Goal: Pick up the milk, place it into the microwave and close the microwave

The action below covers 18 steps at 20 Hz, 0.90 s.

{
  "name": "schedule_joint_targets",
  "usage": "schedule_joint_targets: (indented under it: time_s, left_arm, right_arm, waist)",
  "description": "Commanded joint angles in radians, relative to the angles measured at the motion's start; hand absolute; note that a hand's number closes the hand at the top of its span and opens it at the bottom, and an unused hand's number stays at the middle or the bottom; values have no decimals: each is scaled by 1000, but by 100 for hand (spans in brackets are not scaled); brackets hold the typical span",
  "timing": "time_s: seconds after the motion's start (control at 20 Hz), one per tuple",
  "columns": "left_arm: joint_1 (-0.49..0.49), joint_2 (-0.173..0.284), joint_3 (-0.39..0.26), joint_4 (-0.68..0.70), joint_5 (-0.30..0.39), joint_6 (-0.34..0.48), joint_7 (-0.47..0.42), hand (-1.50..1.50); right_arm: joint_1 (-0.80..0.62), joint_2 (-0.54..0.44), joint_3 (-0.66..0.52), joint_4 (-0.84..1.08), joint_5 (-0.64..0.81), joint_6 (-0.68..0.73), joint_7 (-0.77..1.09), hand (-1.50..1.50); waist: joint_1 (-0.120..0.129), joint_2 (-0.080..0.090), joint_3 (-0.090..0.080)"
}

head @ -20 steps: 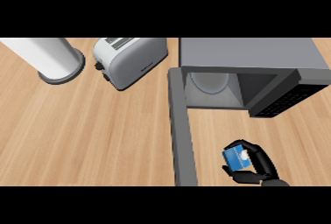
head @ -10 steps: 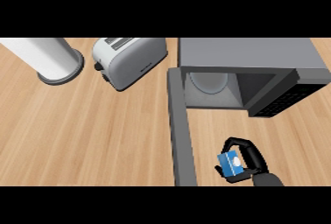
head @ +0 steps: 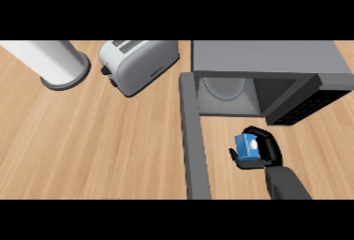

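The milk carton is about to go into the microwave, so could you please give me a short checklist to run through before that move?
1. Right hand curled round the milk carton: ok.
2. Microwave door open, swung out toward the robot: ok.
3. Cavity free to take the carton, only the glass plate visible: ok.
4. Carton in front of the opening, not yet inside: ok.
5. Left hand ready to close the door: cannot tell, not in view.

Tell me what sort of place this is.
Most likely a kitchen: a wooden counter carries a toaster and a microwave with its door swung open, and the right hand holds a blue milk carton.
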Motion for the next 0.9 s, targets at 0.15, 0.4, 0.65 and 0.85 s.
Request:
schedule_joint_targets:
  time_s: [0.15, 0.4, 0.65, 0.85]
  left_arm:
    - [12, 7, 8, -126, 103, 42, 63, -150]
    - [19, 56, 66, -81, 170, -4, 59, -150]
    - [-84, 59, 32, -46, 100, 39, 66, -150]
    - [-95, 66, 42, 12, 101, -9, 50, -150]
  right_arm:
    - [-114, 6, -18, 18, 10, -119, 1, 150]
    - [-215, -43, -61, 74, -16, -109, 52, 150]
    - [-383, -66, -69, 170, 2, -141, 149, 150]
    - [-452, -96, -75, 232, 17, -175, 180, 150]
  waist:
    - [-6, -1, -1]
    - [2, 0, -1]
    - [13, 10, 0]
    - [28, 15, 0]
